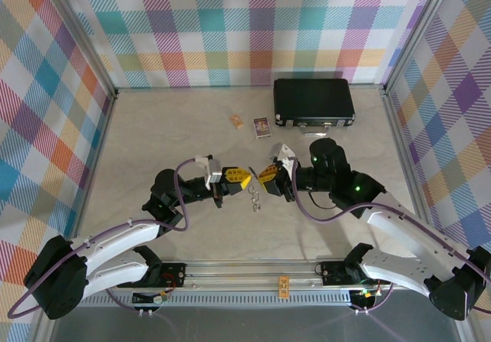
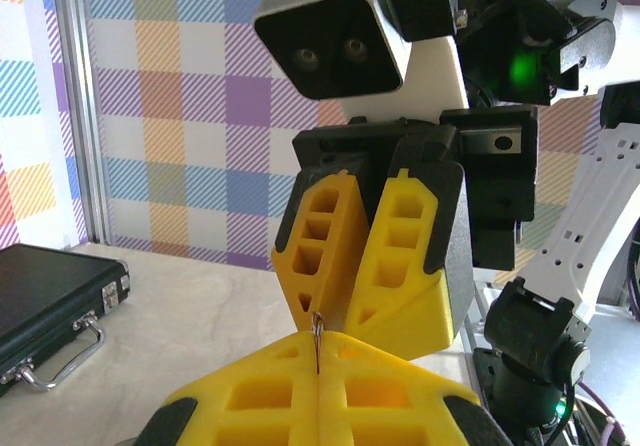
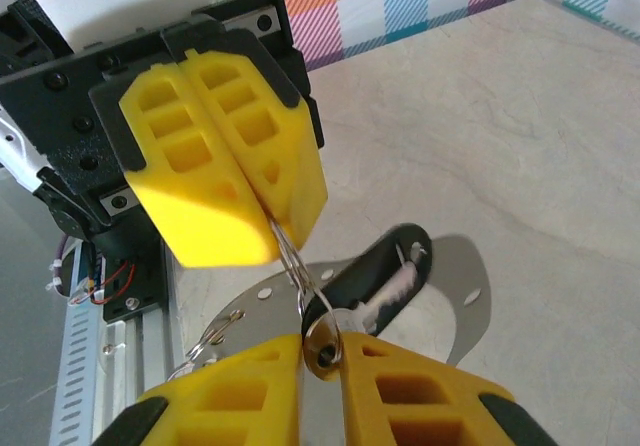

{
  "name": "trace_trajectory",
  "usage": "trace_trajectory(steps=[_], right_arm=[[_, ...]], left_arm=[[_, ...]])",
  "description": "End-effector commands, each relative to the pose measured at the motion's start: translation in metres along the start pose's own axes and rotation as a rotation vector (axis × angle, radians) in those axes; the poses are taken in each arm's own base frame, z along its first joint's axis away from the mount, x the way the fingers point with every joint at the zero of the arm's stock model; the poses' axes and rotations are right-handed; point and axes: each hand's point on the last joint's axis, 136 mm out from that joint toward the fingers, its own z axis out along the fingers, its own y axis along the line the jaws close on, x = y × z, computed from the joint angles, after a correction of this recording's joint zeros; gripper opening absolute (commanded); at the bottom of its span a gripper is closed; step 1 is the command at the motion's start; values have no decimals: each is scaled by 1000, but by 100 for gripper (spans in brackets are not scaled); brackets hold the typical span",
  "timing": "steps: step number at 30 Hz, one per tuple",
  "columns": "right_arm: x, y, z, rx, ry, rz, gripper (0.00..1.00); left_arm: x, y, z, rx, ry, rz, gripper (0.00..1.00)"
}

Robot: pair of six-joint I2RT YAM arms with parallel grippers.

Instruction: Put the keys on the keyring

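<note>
My left gripper [image 1: 244, 178] is shut on the thin wire keyring [image 2: 317, 334], whose edge sticks up between its yellow fingertips. Facing it tip to tip, my right gripper [image 1: 262, 176] is closing on the round head of a brass key [image 3: 324, 338]. The keyring [image 3: 292, 256] runs from the left gripper [image 3: 272, 221] down to that key. A black-headed key [image 3: 372, 278] hangs just behind it. Both grippers are held above the table's middle, with keys dangling below them [image 1: 255, 198].
A black case [image 1: 314, 101] lies at the back right of the table, and its handle faces me in the left wrist view [image 2: 40, 301]. Two small cards [image 1: 262, 126] [image 1: 238, 121] lie left of it. Plaid walls enclose the table [image 1: 169, 135].
</note>
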Motion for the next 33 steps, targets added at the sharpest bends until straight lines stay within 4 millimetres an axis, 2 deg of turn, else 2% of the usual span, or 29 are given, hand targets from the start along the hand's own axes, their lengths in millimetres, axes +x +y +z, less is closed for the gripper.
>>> trace_trajectory(steps=[1,15,19,23,33], right_arm=[[-6,6,-5,-29,-31,-5,15],[-19,11,-2,-73,-45,-15,14],[-17,10,2,-87,-30,-7,5],[-15,12,5,-107,-25,-3,2],[-7,16,11,-153,-1,23,6]], left_arm=[[-20,-4,-3,10,-65,45,0],[-19,-6,-3,22,-61,40,0],[-23,-7,-4,25,-82,31,0],[-28,-8,-5,32,-114,19,0],[-30,-8,1,54,-158,-17,0]])
